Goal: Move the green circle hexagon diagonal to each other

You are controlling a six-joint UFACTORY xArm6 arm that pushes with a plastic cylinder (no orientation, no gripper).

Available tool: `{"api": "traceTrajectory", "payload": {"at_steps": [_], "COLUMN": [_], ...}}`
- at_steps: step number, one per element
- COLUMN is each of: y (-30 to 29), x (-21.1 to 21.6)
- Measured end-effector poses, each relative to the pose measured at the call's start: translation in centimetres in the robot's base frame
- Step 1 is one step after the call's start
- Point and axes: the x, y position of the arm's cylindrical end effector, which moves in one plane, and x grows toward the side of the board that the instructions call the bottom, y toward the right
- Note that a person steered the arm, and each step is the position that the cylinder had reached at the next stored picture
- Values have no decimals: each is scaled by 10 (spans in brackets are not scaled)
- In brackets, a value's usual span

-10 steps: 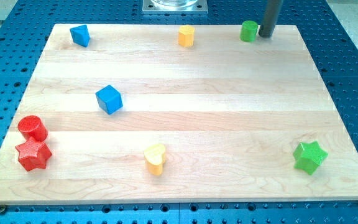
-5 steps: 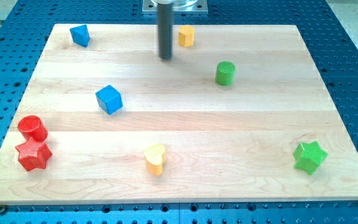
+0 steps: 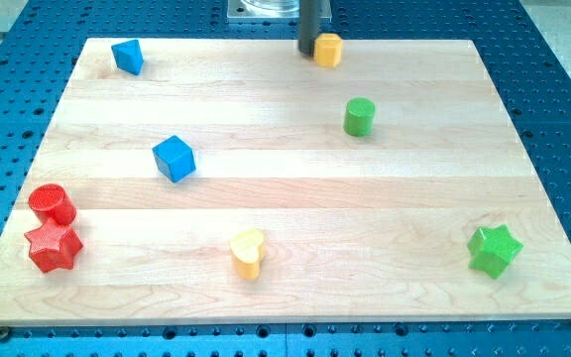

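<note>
Wood grain runs in pale lengthwise planks across the board (image 3: 295,198), which lies on a blue metal base (image 3: 563,109) dotted with a regular grid of small holes. Every block has the finely ribbed, matte look of printed plastic, and none carries any readable writing. The green cylinder (image 3: 359,116) stands upright in the upper right part of the board, its round top face slightly darker than its side. The yellow hexagon (image 3: 328,49) sits near the view's top edge, up and to the left of the cylinder, so the two lie on a diagonal, apart from each other. My tip (image 3: 307,54) is a smooth dark rod end, just beside the hexagon's left side and seemingly touching it; being a plain rod, it has no pincer and holds nothing. A blue wedge-like block (image 3: 127,56) is at the top left, a blue cube (image 3: 173,158) lower down. A red cylinder (image 3: 52,204) touches a red star (image 3: 53,246) at the left edge. A yellow heart (image 3: 248,253) and a green star (image 3: 493,249) sit near the bottom.
</note>
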Motion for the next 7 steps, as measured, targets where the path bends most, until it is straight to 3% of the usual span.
{"api": "traceTrajectory", "payload": {"at_steps": [1, 3, 5, 6, 7], "y": [62, 11, 114, 133, 148], "x": [10, 49, 56, 64, 145]}}
